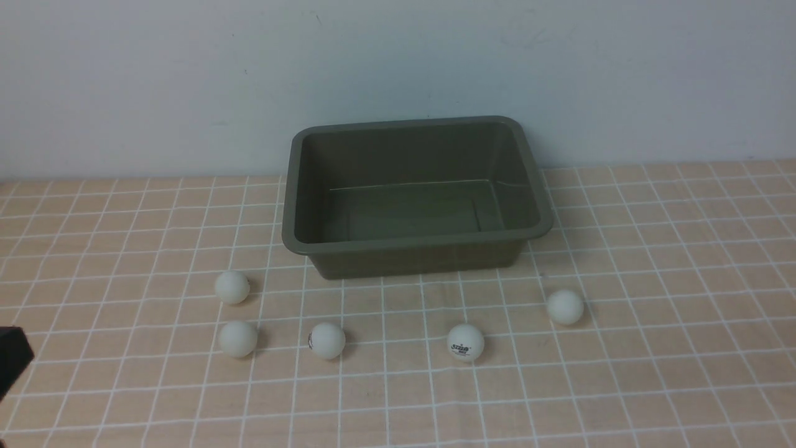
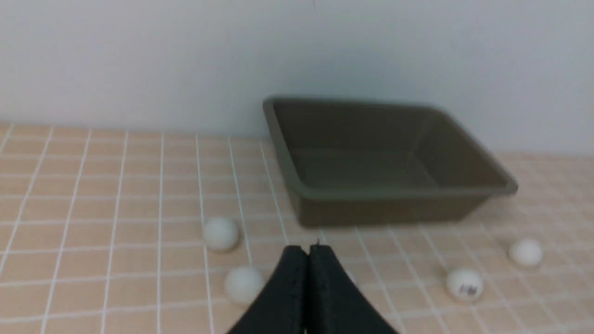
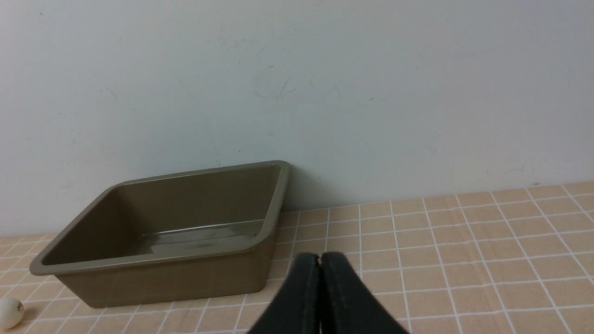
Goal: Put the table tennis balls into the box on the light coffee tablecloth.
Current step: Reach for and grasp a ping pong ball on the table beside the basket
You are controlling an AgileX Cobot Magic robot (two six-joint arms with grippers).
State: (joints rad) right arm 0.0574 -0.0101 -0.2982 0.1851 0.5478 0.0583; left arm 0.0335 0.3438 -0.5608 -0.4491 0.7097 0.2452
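Surveying the worktop, I see five table tennis balls [image 1: 326, 340] loose on the light coffee tablecloth [image 1: 653, 249], just nearside of the empty box [image 1: 416, 260] at mid back edge. The left gripper [image 2: 308, 250] and right gripper [image 3: 320, 257] are both pressed closed, holding nothing. The balls look light, hard, roll-prone; I'd pinch each across its middle, gently.

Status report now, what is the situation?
Shut, empty: left gripper, right gripper. Five table tennis balls on tablecloth, outside empty box. No obstruction seen.
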